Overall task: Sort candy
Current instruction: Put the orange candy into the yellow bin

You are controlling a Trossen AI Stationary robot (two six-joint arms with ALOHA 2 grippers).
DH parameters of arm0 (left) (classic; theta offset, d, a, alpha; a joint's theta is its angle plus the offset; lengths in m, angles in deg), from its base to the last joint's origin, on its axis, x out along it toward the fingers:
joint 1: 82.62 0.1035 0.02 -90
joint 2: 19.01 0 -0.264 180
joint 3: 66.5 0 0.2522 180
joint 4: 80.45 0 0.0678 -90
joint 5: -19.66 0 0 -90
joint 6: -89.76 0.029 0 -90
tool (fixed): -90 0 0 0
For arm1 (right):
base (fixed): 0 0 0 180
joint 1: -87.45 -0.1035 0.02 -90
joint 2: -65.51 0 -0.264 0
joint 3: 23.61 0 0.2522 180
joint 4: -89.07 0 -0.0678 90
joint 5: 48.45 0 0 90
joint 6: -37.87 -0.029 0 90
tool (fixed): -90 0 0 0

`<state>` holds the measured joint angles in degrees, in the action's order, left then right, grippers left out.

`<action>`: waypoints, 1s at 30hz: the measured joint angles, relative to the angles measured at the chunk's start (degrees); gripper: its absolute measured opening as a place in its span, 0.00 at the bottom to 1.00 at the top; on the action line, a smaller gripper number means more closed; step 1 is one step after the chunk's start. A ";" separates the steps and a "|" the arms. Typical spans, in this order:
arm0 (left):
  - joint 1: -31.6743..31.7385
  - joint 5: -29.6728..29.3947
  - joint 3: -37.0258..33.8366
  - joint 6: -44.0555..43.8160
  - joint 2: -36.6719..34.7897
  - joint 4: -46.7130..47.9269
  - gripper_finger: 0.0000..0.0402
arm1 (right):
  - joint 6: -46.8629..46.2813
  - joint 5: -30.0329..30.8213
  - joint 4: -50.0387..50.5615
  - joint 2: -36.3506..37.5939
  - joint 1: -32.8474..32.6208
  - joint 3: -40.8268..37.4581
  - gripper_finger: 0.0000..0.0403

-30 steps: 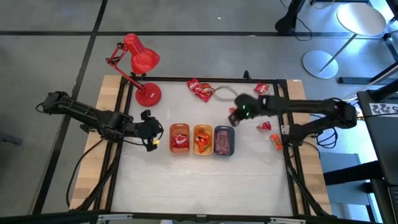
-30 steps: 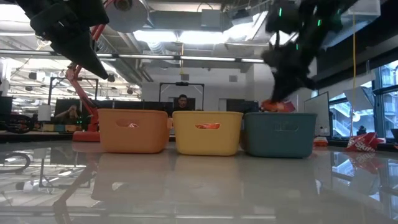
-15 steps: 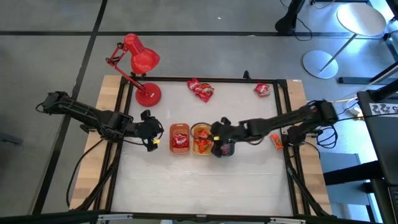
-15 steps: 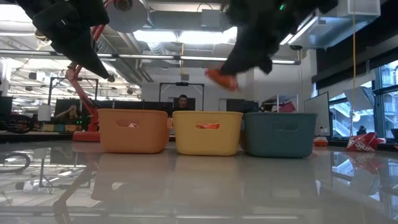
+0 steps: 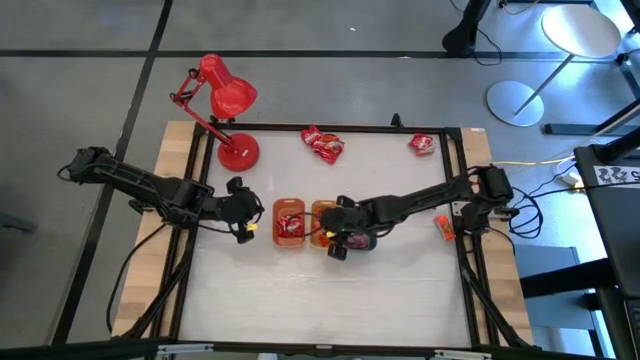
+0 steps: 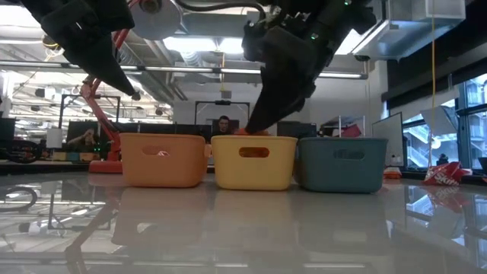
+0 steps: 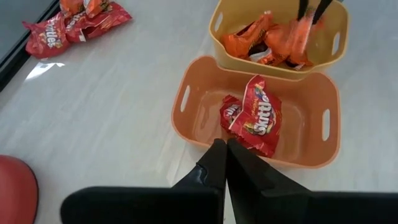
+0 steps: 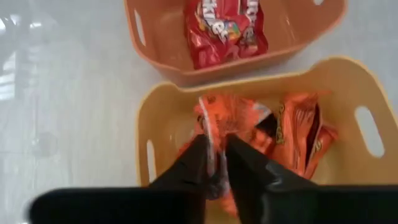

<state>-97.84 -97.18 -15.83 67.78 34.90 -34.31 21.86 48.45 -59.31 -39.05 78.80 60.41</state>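
Right now the right pincer hangs down inside the yellow tray, its 2 fingers a narrow way apart with an orange-red candy wrapper sitting between them. More orange candy lies just beside it in that same tray. Next door, the orange tray holds red candy, and the blue tray stands on the yellow one's other side. Loose red candy lies well apart, near the surface's far edge. The left pincer waits beside the orange tray, fingers pressed together, holding nothing.
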 joint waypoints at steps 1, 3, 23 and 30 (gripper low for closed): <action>0.00 0.00 0.01 -0.01 0.00 -0.05 0.01 | 0.04 0.00 0.40 -0.04 0.00 0.12 0.19; 0.00 -0.01 0.00 -0.09 0.00 -0.05 0.01 | 0.02 0.06 0.68 0.01 0.00 0.12 0.27; 0.00 0.00 0.01 -0.13 0.00 -0.05 0.01 | -0.46 3.34 22.12 0.25 0.24 12.57 0.55; 0.00 -0.01 0.00 0.10 0.00 -0.07 0.01 | -4.20 7.25 35.92 1.34 6.86 14.45 0.55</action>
<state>-97.84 -97.19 -15.83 67.88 34.90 -34.38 17.67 55.70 -23.39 -37.71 85.67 74.86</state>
